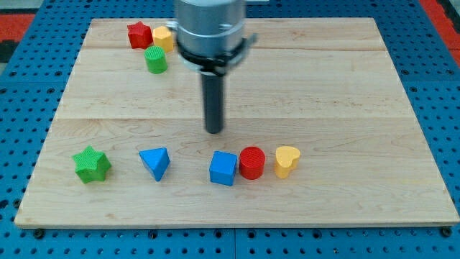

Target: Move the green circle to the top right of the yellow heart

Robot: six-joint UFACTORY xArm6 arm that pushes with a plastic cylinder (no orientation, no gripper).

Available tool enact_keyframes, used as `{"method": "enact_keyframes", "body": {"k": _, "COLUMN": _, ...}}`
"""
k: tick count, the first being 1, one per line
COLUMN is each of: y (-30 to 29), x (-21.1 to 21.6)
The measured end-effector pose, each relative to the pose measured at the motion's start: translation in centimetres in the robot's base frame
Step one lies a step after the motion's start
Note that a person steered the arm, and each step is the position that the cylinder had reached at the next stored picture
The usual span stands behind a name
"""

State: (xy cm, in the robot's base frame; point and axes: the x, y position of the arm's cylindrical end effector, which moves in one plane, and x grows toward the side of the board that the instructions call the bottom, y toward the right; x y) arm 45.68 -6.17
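Note:
The green circle (156,60) is a green cylinder near the view's top left, touching or close below the red star (139,34) and a yellow block (164,38). The yellow heart (287,160) sits low in the view, right of centre, next to a red cylinder (252,162). My tip (214,130) rests on the board near the centre, above the blue cube (223,168). It is well to the right of and below the green circle, and up-left of the yellow heart. It touches no block.
A green star (91,165) sits at the lower left and a blue triangle (155,162) is to its right. The arm's grey body (210,29) hangs over the top centre. The wooden board (345,93) ends in edges on all sides.

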Motion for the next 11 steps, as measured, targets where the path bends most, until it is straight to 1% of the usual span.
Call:
{"method": "enact_keyframes", "body": {"k": 1, "y": -9.3, "x": -4.9}}
{"method": "enact_keyframes", "body": {"k": 2, "y": -13.7, "x": -12.0}}
{"method": "enact_keyframes", "body": {"k": 3, "y": -12.3, "x": -15.5}}
{"method": "enact_keyframes", "body": {"k": 4, "y": 0.7, "x": -9.9}}
{"method": "enact_keyframes", "body": {"k": 5, "y": 5.7, "x": -9.1}}
{"method": "enact_keyframes", "body": {"k": 6, "y": -0.1, "x": -10.3}}
{"method": "enact_keyframes", "body": {"k": 7, "y": -2.4, "x": -11.6}}
{"method": "enact_keyframes", "body": {"k": 8, "y": -6.9, "x": -13.8}}
{"method": "enact_keyframes", "body": {"k": 9, "y": 0.7, "x": -15.5}}
{"method": "enact_keyframes", "body": {"k": 10, "y": 12.0, "x": -10.8}}
{"method": "enact_keyframes", "body": {"k": 11, "y": 15.2, "x": -7.7}}
